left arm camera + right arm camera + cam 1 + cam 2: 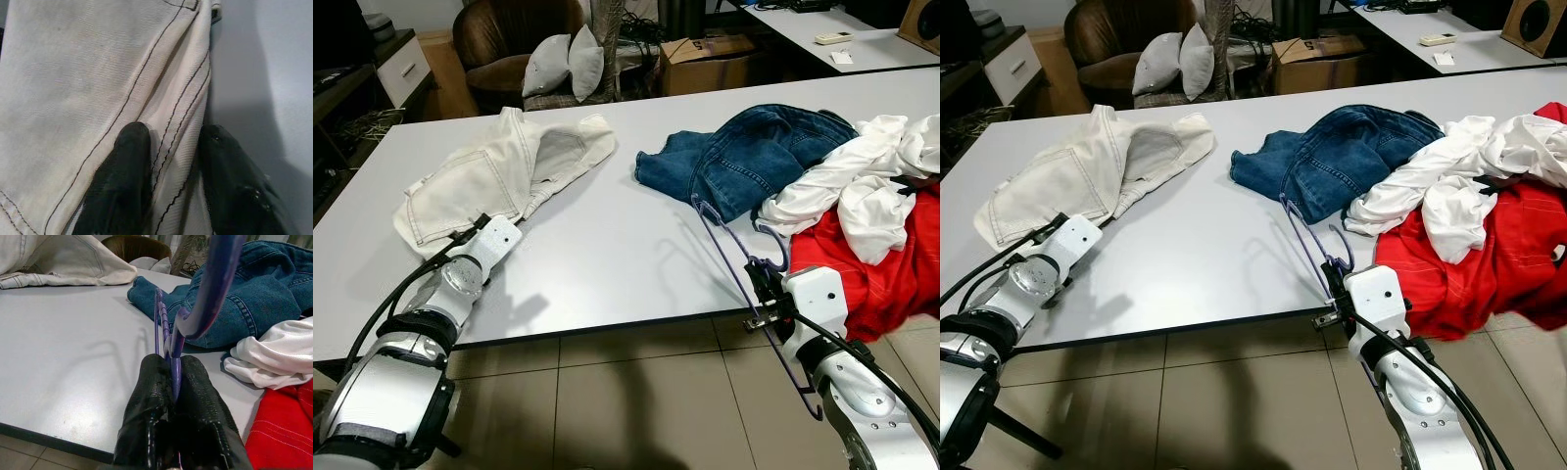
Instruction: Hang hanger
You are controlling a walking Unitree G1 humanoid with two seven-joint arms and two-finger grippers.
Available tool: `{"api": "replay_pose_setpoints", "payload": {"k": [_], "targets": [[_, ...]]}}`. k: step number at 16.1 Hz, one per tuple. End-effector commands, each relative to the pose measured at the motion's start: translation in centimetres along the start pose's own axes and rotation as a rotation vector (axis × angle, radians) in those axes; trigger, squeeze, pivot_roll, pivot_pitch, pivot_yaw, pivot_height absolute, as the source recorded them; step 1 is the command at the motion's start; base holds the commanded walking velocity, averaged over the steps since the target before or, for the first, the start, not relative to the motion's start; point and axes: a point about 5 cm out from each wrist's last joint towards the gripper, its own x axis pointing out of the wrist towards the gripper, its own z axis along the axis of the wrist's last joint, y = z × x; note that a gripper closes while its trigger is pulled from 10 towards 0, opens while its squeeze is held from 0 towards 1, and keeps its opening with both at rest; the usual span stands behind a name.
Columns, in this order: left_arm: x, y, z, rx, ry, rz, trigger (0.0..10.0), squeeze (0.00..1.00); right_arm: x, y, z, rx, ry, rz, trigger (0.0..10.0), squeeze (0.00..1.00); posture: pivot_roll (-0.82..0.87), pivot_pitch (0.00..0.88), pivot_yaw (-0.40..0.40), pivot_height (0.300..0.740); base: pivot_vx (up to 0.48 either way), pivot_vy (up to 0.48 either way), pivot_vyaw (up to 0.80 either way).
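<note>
White table [607, 264] carries cream jeans [499, 171] at left, blue jeans [744, 157] mid, white and red laundry at right. Left gripper [166, 166]: fingers part-open astride a cream seam. Right gripper [173, 396]: clamped on the purple hanger [729, 255] beside its hook. Hanger looks light, thin, stiff, likely slippery; neck grip seems sound. Long axis runs from the blue jeans out past the near edge.
</note>
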Motion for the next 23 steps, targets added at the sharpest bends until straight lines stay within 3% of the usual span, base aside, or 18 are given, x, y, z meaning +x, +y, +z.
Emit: {"api": "replay_pose_setpoints", "payload": {"k": [1, 8, 10, 12, 13, 15, 17, 19, 20, 21, 22, 23], "targets": [[0.0, 1.1, -0.2, -0.016, 0.022, 0.031, 0.0, 0.00, 0.1, 0.1, 0.0, -0.007, 0.009, 0.007, 10.0, 0.00, -0.13, 0.000, 0.121, 0.740, 0.000, 0.000, 0.00], [0.1, 1.1, 0.1, -0.018, 0.021, 0.001, 0.0, 0.00, 0.3, -0.1, 0.1, -0.014, 0.003, -0.004, 10.0, 0.00, -0.14, 0.000, 0.127, 0.740, 0.000, 0.000, 0.00], [0.1, 1.1, 0.3, -0.051, 0.011, -0.014, 0.0, 0.00, 0.4, -0.2, 0.3, -0.015, -0.003, -0.007, 10.0, 0.00, -0.13, 0.000, 0.128, 0.740, 0.000, 0.000, 0.00], [0.2, 0.9, 1.2, -0.145, -0.013, -0.064, 0.0, 0.00, 0.4, -0.3, 0.5, -0.015, -0.013, -0.010, 10.0, 0.00, -0.14, 0.000, 0.136, 0.740, 0.000, 0.000, 0.00], [0.3, 0.3, 3.5, -0.378, -0.092, -0.188, 0.0, 0.00, 0.4, -0.4, 0.4, -0.017, -0.016, -0.020, 10.0, 0.00, -0.15, 0.000, 0.145, 0.740, 0.000, 0.000, 0.00], [0.0, 0.0, 7.6, -0.616, -0.255, -0.362, 0.0, 0.00, 0.2, -0.3, 0.3, -0.018, -0.016, -0.029, 10.0, 0.00, -0.17, 0.000, 0.166, 0.740, 0.000, 0.000, 0.00], [-0.7, 1.1, 11.9, -0.837, -0.423, -0.493, 0.0, 0.00, 0.0, -0.2, 0.0, -0.017, -0.011, -0.039, 10.0, 0.00, -0.17, 0.000, 0.172, 0.740, 0.000, 0.000, 0.00], [-2.4, 6.2, 17.7, -1.281, -0.690, -0.561, 0.0, 0.00, 0.1, 0.0, 0.4, 0.007, -0.030, -0.052, 10.0, 0.00, -0.16, 0.000, 0.173, 0.740, 0.000, 0.000, 0.00], [-3.1, 8.4, 18.7, -1.442, -0.785, -0.573, 0.0, 0.00, 0.2, 0.0, 0.4, 0.004, -0.032, -0.051, 10.0, 0.00, -0.15, 0.000, 0.172, 0.740, 0.000, 0.000, 0.00], [-4.0, 11.4, 19.2, -1.679, -0.901, -0.589, 0.0, 0.00, 0.4, 0.0, 0.4, -0.001, -0.035, -0.050, 10.0, 0.00, -0.15, 0.000, 0.175, 0.740, 0.000, 0.000, 0.00], [-4.0, 12.9, 18.0, -1.799, -0.928, -0.581, 0.0, 0.00, 0.5, -0.1, 0.5, -0.001, -0.040, -0.052, 10.0, 0.00, -0.15, 0.000, 0.175, 0.740, 0.000, 0.000, 0.00], [-2.9, 11.5, 15.6, -1.633, -0.819, -0.532, 0.0, 0.00, 0.5, 0.0, 0.5, 0.001, -0.043, -0.053, 10.0, 0.00, -0.15, 0.000, 0.176, 0.740, 0.000, 0.000, 0.00]]}}
